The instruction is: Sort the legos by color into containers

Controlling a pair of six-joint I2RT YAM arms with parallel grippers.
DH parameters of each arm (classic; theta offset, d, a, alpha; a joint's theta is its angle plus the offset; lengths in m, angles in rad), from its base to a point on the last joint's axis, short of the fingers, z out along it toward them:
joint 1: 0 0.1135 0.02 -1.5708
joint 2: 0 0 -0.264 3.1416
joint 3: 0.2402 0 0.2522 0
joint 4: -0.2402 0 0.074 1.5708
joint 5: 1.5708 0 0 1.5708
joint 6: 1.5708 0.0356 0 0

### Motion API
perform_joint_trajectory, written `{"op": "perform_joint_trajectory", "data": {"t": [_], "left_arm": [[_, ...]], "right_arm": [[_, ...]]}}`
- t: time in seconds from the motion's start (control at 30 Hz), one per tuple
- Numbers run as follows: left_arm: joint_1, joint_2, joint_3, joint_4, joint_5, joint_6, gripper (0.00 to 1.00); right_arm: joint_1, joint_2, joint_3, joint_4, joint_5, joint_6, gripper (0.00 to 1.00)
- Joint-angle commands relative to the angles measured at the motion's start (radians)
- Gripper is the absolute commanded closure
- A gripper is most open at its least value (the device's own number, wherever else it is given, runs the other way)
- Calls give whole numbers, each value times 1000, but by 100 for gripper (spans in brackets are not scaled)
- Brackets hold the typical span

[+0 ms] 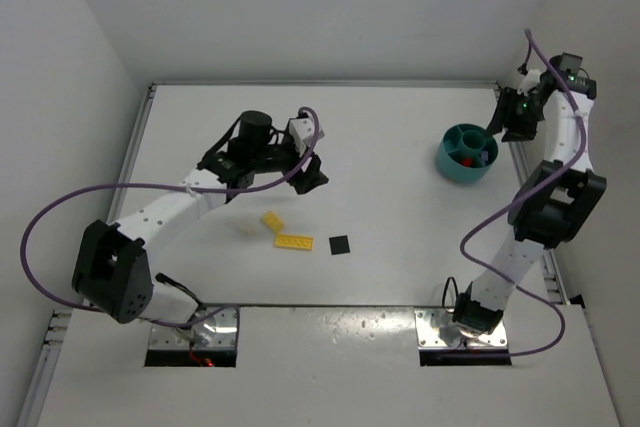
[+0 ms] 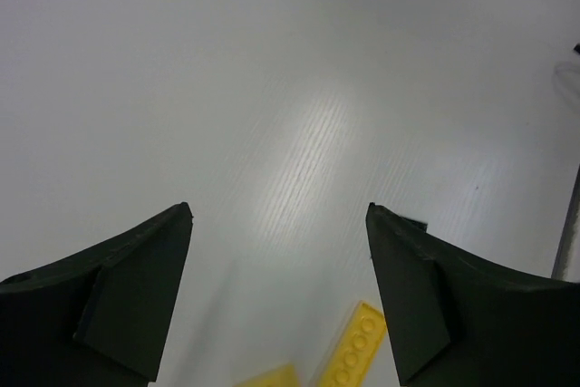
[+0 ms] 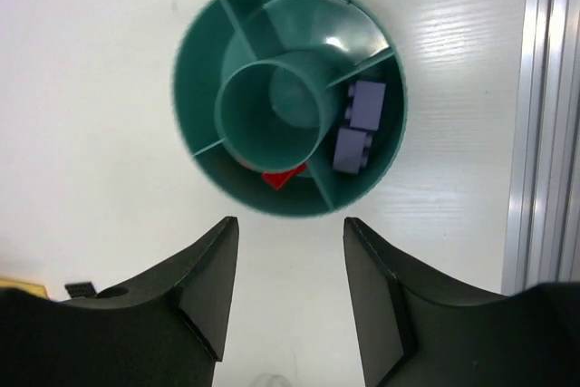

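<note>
A teal divided bowl (image 1: 458, 173) stands at the right of the table. In the right wrist view the bowl (image 3: 192, 61) holds two lavender bricks (image 3: 366, 104) in one compartment and a red piece (image 3: 281, 178) in another. My right gripper (image 1: 505, 123) is open and empty, just beside the bowl (image 3: 290, 224). A yellow brick (image 1: 271, 220), a yellow plate (image 1: 293, 242) and a black plate (image 1: 340, 245) lie mid-table. My left gripper (image 1: 312, 175) is open and empty above the table, just beyond the yellow plate (image 2: 360, 349) and yellow brick (image 2: 267, 376).
A faint cream piece (image 1: 245, 230) lies left of the yellow brick. White walls enclose the table on the left, back and right. A metal rail (image 3: 544, 115) runs along the right edge, close to the bowl.
</note>
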Motion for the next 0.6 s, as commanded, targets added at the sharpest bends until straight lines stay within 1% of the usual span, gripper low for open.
{"op": "perform_joint_trajectory", "data": {"t": [0.0,0.03,0.07,0.1,0.13,0.17,0.2,0.23,0.27,0.3,0.33,0.37,0.4,0.47,0.5,0.53,0.57], "left_arm": [[49,-15,49,-111,39,69,16],[59,-15,59,-192,79,106,13],[59,-15,59,-230,89,145,12],[72,-15,59,-270,89,232,12],[85,-15,59,-310,89,283,12],[94,-26,59,-385,80,332,12],[109,-26,47,-460,60,426,13],[119,-26,36,-461,60,468,13],[128,-26,36,-529,37,513,14],[149,-15,22,-557,21,553,14],[161,-15,5,-582,-2,629,14],[178,-4,-4,-631,-11,671,16],[209,6,-22,-645,-37,726,19],[243,17,-39,-686,-61,786,22],[281,17,-58,-686,-74,836,23],[298,17,-58,-697,-91,860,26],[315,26,-73,-697,-136,877,28]], "right_arm": [[18,-123,-35,49,-57,-45,50],[18,-133,-35,39,-90,-45,50],[18,-145,-35,28,-150,-57,50],[18,-145,-47,3,-171,-74,51],[30,-154,-47,-10,-185,-86,52],[30,-169,-62,-21,-196,-98,52],[39,-179,-88,-30,-207,-123,52],[53,-191,-107,-31,-207,-135,52],[53,-203,-127,-31,-207,-146,52],[78,-225,-165,-31,-207,-158,52],[87,-235,-183,-31,-207,-174,52],[87,-236,-202,-31,-207,-174,52],[111,-249,-232,-31,-207,-186,52],[131,-259,-274,-31,-218,-197,52],[151,-259,-285,-31,-218,-197,52],[161,-268,-295,-31,-218,-207,52],[170,-268,-315,-31,-218,-207,52]]}}
